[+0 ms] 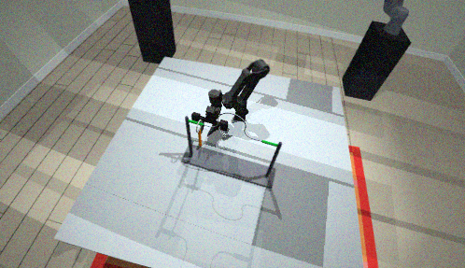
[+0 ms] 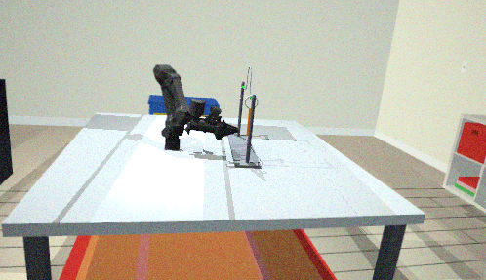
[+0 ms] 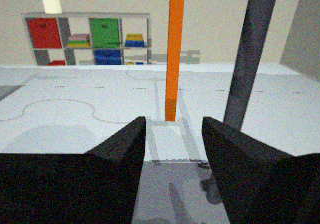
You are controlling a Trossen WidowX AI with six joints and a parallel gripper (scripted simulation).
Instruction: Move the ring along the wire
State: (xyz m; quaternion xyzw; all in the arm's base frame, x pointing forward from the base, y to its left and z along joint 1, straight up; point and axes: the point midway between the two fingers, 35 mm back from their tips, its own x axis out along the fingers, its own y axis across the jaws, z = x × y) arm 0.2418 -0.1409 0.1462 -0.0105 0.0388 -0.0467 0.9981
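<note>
A pale blue-white table [image 1: 154, 196] [image 2: 312, 190] [image 3: 262, 105] with dark legs stands over an orange rug with red edges [image 1: 364, 210] [image 2: 185, 256], on a wood-plank floor [image 1: 61, 112] [image 2: 429, 220]. Bands of light and shadow cross the tabletop. The walls are plain and pale. Beyond the table, a cubby shelf [image 2: 448, 171] [image 3: 87, 15] holds red, green and blue bins and stacked coloured pieces. Two black pedestals [image 1: 153, 28] [image 1: 373, 63] carry grey arms.

On the table, two dark posts [image 1: 189, 137] [image 1: 274, 160] rise from a flat dark base [image 1: 229, 169] [image 2: 244, 158]. A thin, curving grey wire [image 1: 246, 128] [image 2: 251, 73] joins them, with a bright green section at each end. The thin ring [image 1: 196, 127] [image 2: 246, 103] hangs on the green section at the left post in the top view. Its straight, slim orange handle [image 1: 200, 138] [image 2: 250, 122] [image 3: 173, 60] points down.

The black gripper [image 1: 212, 132] [image 2: 238, 130] [image 3: 174, 124] is partly open and grasps nothing; in the wrist view, the handle's lower end appears between and beyond its fingertips. No writing is legible.
</note>
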